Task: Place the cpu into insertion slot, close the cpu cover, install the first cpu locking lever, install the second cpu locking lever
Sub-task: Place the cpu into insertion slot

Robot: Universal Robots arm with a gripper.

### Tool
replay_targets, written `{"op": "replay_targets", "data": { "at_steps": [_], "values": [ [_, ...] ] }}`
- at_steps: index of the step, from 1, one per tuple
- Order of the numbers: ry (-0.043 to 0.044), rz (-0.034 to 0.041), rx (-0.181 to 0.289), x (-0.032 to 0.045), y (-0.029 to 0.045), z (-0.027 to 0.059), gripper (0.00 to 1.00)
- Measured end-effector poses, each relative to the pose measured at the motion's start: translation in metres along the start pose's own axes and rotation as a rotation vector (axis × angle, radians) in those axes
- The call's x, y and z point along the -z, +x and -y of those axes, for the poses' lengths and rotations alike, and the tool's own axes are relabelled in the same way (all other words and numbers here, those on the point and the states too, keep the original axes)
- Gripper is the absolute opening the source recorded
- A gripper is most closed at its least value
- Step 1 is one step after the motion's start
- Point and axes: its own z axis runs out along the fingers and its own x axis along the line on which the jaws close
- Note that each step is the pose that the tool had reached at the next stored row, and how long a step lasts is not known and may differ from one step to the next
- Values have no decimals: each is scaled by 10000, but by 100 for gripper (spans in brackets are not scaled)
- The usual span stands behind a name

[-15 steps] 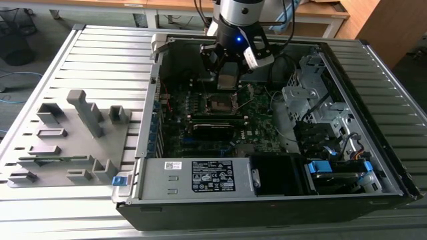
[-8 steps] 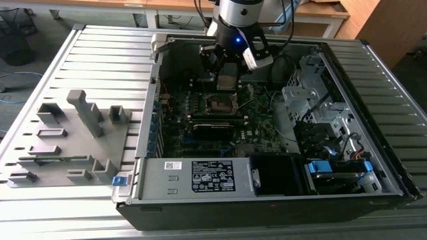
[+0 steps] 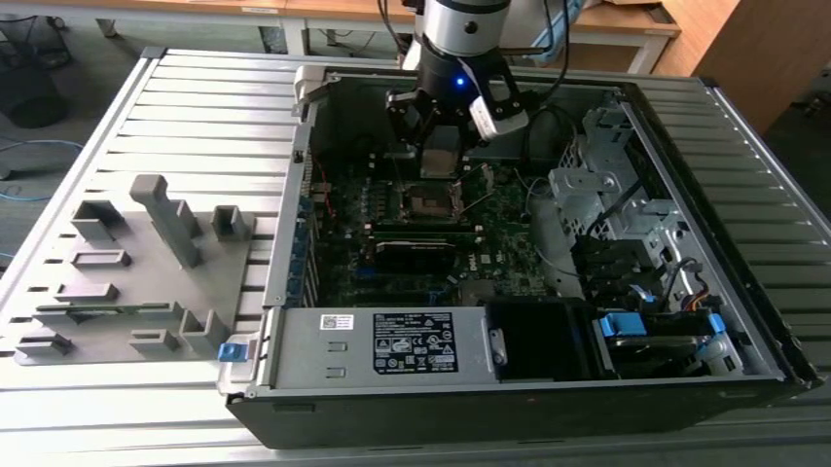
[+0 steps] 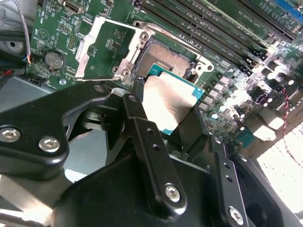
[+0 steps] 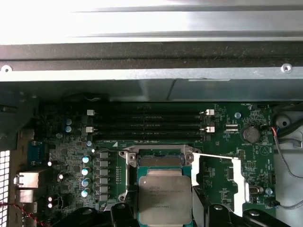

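My gripper (image 3: 442, 146) hangs inside the open computer case, shut on the cpu (image 3: 441, 159), a flat square chip with a silver-tan top. In both wrist views the black fingers (image 4: 137, 101) clamp the cpu (image 4: 168, 101) (image 5: 164, 198) by two opposite edges. The chip hovers just above and partly over the insertion slot (image 4: 168, 61) (image 5: 158, 160) (image 3: 425, 199), a square black socket with a silver rim. The cpu cover (image 4: 106, 45) (image 5: 240, 177) is swung open, lying to one side of the socket.
The dark green motherboard (image 3: 389, 263) lies in the case, with long memory slots (image 5: 147, 125) beside the socket. A power supply (image 3: 389, 341) and drive cage (image 3: 610, 195) stand inside the case. A grey fixture tray (image 3: 130, 263) sits at the exterior view's left.
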Motion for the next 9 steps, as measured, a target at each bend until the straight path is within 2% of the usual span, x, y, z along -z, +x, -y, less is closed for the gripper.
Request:
{"op": "replay_targets", "data": {
  "at_steps": [6, 9],
  "values": [
    [9, 6, 1, -7, 3, 1, 54],
    [11, 15, 1, -36, 7, 3, 54]
  ]
}}
